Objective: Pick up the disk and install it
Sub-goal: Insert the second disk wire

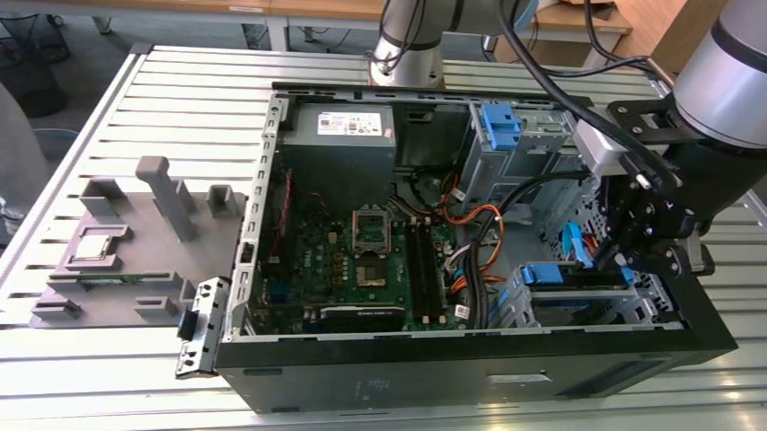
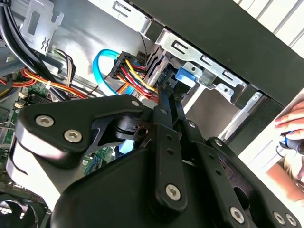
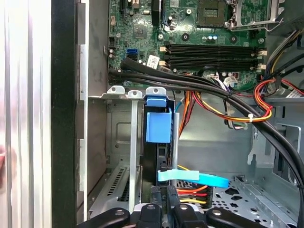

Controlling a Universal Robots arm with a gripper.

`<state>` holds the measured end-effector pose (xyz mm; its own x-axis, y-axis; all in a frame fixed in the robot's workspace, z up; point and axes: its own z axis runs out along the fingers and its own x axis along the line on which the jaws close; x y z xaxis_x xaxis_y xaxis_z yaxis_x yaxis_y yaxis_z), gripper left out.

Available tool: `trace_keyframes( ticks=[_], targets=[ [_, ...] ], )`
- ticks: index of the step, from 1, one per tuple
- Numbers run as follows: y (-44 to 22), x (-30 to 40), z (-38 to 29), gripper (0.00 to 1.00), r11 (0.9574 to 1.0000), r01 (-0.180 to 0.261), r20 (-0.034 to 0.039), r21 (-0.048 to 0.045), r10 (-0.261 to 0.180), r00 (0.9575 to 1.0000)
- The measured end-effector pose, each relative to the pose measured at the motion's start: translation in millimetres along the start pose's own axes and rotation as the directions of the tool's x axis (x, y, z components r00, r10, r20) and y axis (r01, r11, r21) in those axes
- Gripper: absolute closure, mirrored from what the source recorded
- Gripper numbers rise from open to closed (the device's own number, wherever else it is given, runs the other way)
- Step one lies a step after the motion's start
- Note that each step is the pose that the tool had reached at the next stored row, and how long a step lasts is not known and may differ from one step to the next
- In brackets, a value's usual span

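The disk (image 3: 158, 127) stands on edge in the drive cage at the front corner of the open computer case (image 1: 480, 373). Its bright blue frame faces up and its dark body runs down into the bay. In the exterior view the disk's blue frame (image 1: 558, 274) sits low at the exterior view's right. My gripper (image 3: 165, 213) reaches down into that bay with its black fingers (image 3: 151, 214) nearly shut together at the disk's end. In the second wrist view the gripper (image 2: 169, 90) ends right at the disk's blue tab (image 2: 184, 78).
Red, yellow and orange cables (image 3: 223, 111) and a light blue flat cable (image 3: 192, 177) crowd the disk's end. The green motherboard (image 3: 190, 28) lies beyond. Another blue bracket (image 1: 498, 126) sits in the upper cage. A grey holder tray (image 1: 120, 260) lies at the exterior view's left. A hand (image 2: 289, 126) rests outside the case.
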<state>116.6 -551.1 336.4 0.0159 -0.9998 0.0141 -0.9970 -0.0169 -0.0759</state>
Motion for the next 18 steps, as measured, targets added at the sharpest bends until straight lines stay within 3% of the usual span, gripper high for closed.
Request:
trace_keyframes(
  ticks=[8, 18],
  targets=[
    [0.0, 0.1, 1.0, 0.83, 0.9991, -0.042, -0.0034, -0.0005, 0.042, 0.9991],
    [0.1, 0.0, 2.2, 0.83, 0.9989, -0.046, -0.0004, -0.0007, 0.046, 0.9989]
  ],
)
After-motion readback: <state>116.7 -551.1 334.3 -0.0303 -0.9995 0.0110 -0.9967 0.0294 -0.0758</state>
